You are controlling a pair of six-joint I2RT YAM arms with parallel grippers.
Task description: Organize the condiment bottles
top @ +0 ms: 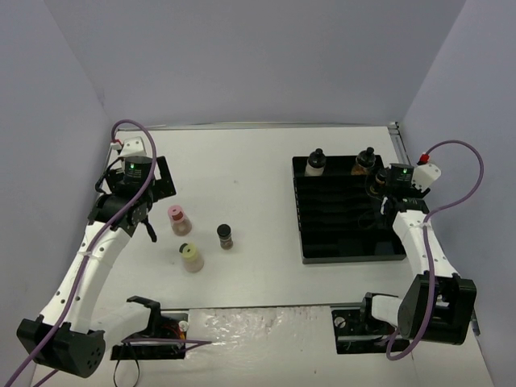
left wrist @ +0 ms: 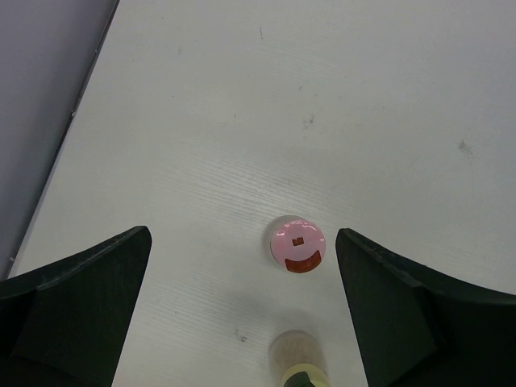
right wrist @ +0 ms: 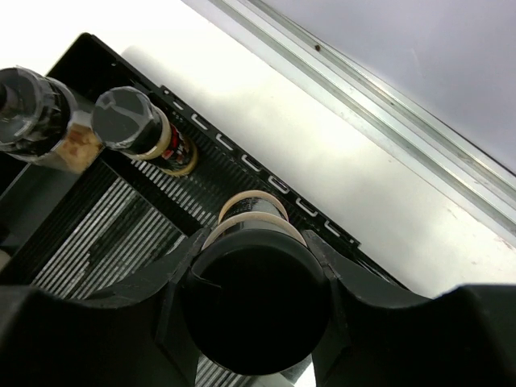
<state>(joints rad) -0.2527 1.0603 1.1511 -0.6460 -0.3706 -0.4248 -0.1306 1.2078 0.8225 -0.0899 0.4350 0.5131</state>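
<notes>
Three condiment jars stand on the table at the left: a pink-capped one [top: 178, 219], a pale-yellow-capped one [top: 192, 257] and a black-capped one with brown contents [top: 225, 235]. My left gripper [top: 142, 219] is open and empty just left of the pink-capped jar. In the left wrist view, the pink cap [left wrist: 297, 243] sits between the spread fingers [left wrist: 242, 235], nearer the right one, with the yellow-capped jar [left wrist: 300, 363] below. Two black-capped jars [top: 315, 162] [top: 364, 160] stand in the tray's back row. My right gripper [right wrist: 258, 260] is shut on another black-capped jar [right wrist: 256, 310] over the tray's right side.
The black slotted tray [top: 351, 242] lies at the right, its back wall [right wrist: 266, 181] close to the metal rail along the table's far edge [right wrist: 379, 113]. Purple walls close in the left, back and right. Arm bases and cables sit at the near edge.
</notes>
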